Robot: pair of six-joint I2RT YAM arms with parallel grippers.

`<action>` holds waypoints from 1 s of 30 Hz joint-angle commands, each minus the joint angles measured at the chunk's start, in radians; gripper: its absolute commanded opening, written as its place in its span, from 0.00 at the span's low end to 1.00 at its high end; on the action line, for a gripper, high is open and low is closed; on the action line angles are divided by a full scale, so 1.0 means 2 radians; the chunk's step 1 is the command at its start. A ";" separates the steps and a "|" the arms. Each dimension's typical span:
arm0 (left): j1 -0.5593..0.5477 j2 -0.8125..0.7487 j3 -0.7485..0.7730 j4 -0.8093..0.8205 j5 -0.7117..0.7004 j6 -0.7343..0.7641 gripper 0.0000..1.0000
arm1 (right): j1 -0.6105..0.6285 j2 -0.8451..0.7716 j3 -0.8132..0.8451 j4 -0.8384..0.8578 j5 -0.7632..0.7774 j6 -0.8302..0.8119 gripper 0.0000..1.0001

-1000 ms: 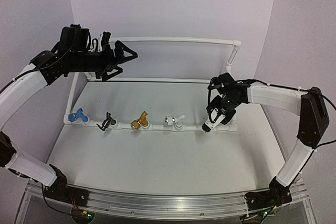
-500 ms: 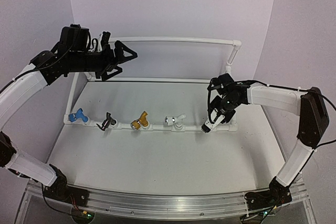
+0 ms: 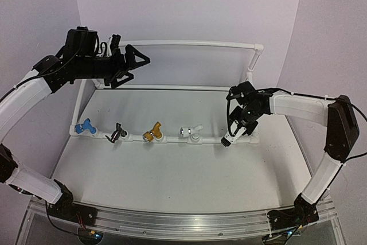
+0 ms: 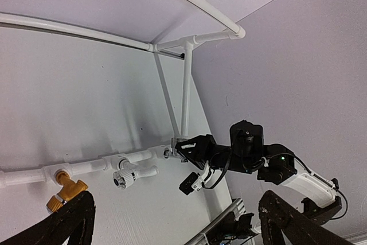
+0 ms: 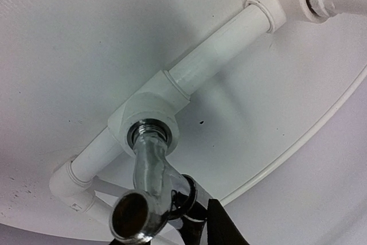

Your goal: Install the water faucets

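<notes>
Four faucets sit along the front pipe of the white pipe frame point(image 3: 189, 43): blue point(image 3: 85, 126), black point(image 3: 117, 133), gold point(image 3: 153, 132) and white point(image 3: 190, 132). My right gripper point(image 3: 233, 135) is closing on the silver faucet point(image 3: 227, 139) at the pipe's right tee. In the right wrist view the silver faucet point(image 5: 146, 182) has its threaded end inside the tee fitting point(image 5: 146, 113), with a black finger point(image 5: 221, 225) beside its handle. My left gripper point(image 3: 137, 60) is open and empty, held high over the back left corner. Its view shows the gold faucet point(image 4: 64, 190) and the white faucet point(image 4: 129, 175).
The frame's back rail and right upright post point(image 3: 251, 64) stand behind the right arm. The white table surface point(image 3: 172, 170) stretches in front of the pipe. A metal rail point(image 3: 172, 222) runs along the near edge by the arm bases.
My right gripper has closed further at the tee, without moving from its place. The left arm has not moved.
</notes>
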 commanded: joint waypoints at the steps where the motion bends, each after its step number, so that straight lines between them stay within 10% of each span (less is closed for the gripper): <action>1: 0.001 -0.005 0.015 0.018 -0.010 0.014 0.99 | 0.004 0.010 0.006 -0.030 0.004 0.000 0.31; 30: 0.001 -0.006 0.009 0.021 -0.020 0.016 0.98 | 0.030 0.029 0.016 -0.063 0.012 0.127 0.00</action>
